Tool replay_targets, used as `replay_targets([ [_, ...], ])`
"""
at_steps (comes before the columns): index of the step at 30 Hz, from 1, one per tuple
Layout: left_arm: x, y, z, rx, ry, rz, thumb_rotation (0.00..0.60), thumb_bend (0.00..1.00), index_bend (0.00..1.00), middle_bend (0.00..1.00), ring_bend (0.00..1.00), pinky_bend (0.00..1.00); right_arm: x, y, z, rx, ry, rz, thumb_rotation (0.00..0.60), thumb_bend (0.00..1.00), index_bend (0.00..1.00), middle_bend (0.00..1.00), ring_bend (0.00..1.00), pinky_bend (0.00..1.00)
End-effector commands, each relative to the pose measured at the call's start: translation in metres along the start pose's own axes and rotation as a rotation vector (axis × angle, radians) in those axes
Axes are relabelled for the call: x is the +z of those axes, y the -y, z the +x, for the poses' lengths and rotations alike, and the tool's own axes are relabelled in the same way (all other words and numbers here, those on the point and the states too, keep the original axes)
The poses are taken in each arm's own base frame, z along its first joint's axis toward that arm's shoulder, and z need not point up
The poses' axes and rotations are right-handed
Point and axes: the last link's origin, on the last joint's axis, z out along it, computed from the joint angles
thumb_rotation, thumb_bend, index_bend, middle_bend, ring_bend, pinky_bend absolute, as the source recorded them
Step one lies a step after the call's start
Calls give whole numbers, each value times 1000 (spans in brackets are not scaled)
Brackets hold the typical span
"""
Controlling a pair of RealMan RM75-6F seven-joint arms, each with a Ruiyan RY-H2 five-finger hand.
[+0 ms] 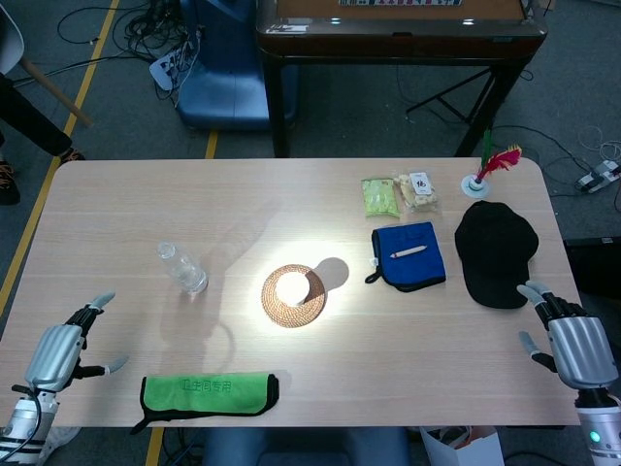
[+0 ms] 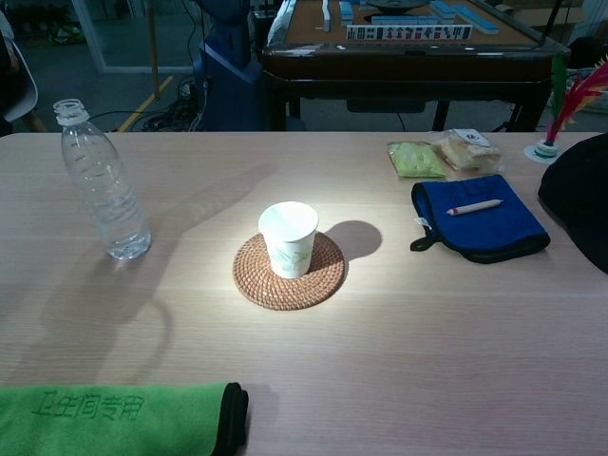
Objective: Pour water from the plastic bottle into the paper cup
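Bottle [image 2: 99, 180]: stands straight up, mouth up with no cap, on the table's left side.
Cup [image 2: 288, 237]: upright on a round mat [image 2: 289, 275], mid-table, apart from the bottle.
Table [image 1: 291, 194]: pale wood; cables on the grey floor behind.
Around: green cloth [image 1: 207, 393] at the near edge, blue pouch [image 1: 408, 254], black cap [image 1: 495, 250].
Left hand [image 1: 60, 351]: fingers apart, holds nothing, near corner.
Right hand [image 1: 572, 340]: fingers apart, holds nothing, beside the cap.

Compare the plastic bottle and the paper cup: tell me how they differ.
The plastic bottle is clear and tall; the paper cup is white, opaque and short. The bottle narrows to a small uncapped neck, while the cup has a wide open mouth. The bottle stands directly on the table; the cup sits on a woven coaster. Both stand upright, untouched by either hand.
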Motion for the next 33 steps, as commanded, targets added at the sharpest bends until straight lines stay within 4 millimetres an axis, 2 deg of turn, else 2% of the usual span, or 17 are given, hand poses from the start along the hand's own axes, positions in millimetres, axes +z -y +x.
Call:
replay_targets([
  [1,22,1,-1,-119,19,27,600,44,0,91,188,543,0,-1,0,0,0,-3,600,315,203,197,335,460],
  [6,48,6,0,-204,38,73,600,30,0,31,125,462,0,-1,1,1,-2,-2,600,315,203,197,335,460],
  [15,89,8,-11,-294,96,127,600,29,0,0,88,413,-2,-1,6,5,-13,-1,600,315,204,197,335,460],
  [21,110,7,-22,-252,108,155,600,28,0,0,83,402,-3,-2,8,9,-18,-1,600,315,203,197,335,460],
  [33,143,-2,-36,-343,129,186,600,24,0,0,32,306,-4,-3,9,13,-16,-1,600,315,204,197,335,461],
])
